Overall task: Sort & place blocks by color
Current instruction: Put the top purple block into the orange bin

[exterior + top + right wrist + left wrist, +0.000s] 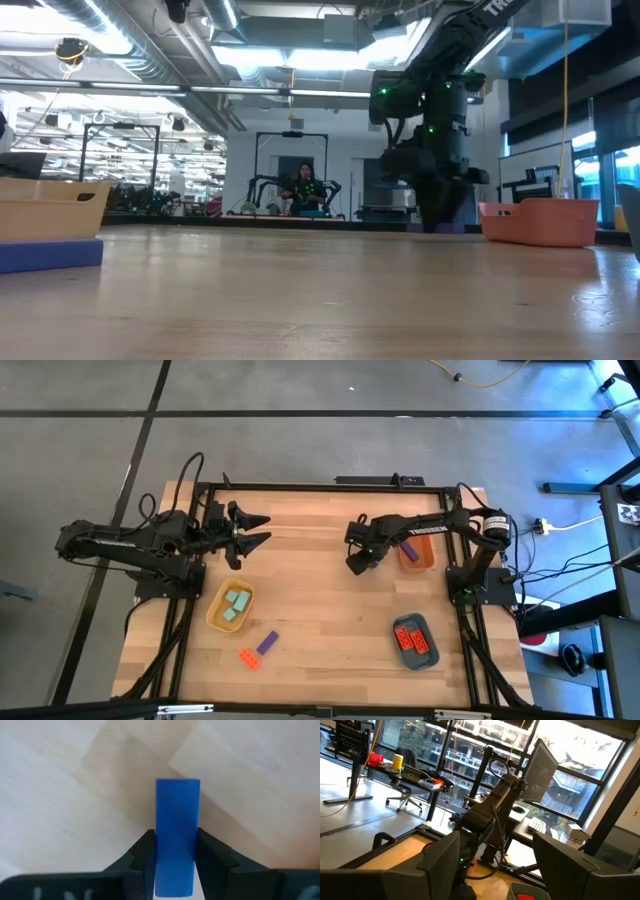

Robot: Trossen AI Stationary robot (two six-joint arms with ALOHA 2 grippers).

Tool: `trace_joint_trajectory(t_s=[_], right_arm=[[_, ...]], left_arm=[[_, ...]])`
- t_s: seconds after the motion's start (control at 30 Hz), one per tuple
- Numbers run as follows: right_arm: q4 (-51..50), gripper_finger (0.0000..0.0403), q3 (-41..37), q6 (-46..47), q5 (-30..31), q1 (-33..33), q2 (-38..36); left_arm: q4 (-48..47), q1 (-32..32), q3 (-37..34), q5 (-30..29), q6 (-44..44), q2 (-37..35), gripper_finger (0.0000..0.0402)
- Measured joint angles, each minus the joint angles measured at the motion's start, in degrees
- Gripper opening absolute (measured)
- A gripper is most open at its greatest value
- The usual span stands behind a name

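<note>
My right gripper [356,563] stands over the table's middle, just left of the orange tray [428,560], and is shut on an oblong purple block [177,810]. Another purple block [410,546] lies in that tray. Pale teal blocks [235,606] lie in the yellow tray [214,612]. Red-orange blocks [414,641] lie in the dark teal tray [400,625]. One purple block [267,643] and one red-orange block [248,657] lie loose on the table near its front edge. My left gripper [258,531] waits open at the far left. My right gripper pinches the oblong purple block between its two fingers [142,852], one on each long side [176,827]. The fingers come from above, pointing down, and lie across the block. Its ends stick out sideways from the fingers; whether it touches the wood I cannot tell.
The low view shows the orange tray [540,222] at right, the yellow tray [50,205] at left and a loose block [50,254] close by. Bare wood lies between the trays. A dark frame [300,487] borders the table. A person [303,190] sits far behind.
</note>
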Motion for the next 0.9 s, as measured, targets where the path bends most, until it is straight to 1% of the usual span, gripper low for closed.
trace_joint_trajectory(t_s=[0.17, 0.33, 0.53, 0.73, 0.83, 0.9], right_arm=[[1.59, 0.0105, 0.04, -0.17, 0.18, 1.30, -1.16], [5.78, 0.0105, 0.12, -0.98, 0.51, 2.39, -2.58], [11.10, 0.0105, 0.13, -4.58, -3.18, 3.73, -4.31], [15.97, 0.0105, 0.07, -6.43, -3.42, 4.79, -6.44], [21.04, 0.0105, -2.47, -7.22, -3.26, 5.12, -8.95], [25.04, 0.0105, -5.56, -6.89, -3.99, 5.12, -11.22]], left_arm=[[0.12, -0.02, -0.02, 0.00, -0.12, -0.01, 0.0243], [0.14, -0.01, -0.01, 0.01, -0.14, 0.00, 0.0243], [0.14, 0.00, -0.02, 0.02, -0.14, -0.01, 0.0243], [0.09, 0.00, 0.00, 0.04, -0.10, 0.00, 0.0243], [0.05, 0.00, 0.00, 0.04, -0.09, -0.01, 0.0243], [0.01, -0.02, 0.00, 0.04, -0.08, -0.01, 0.0243]])
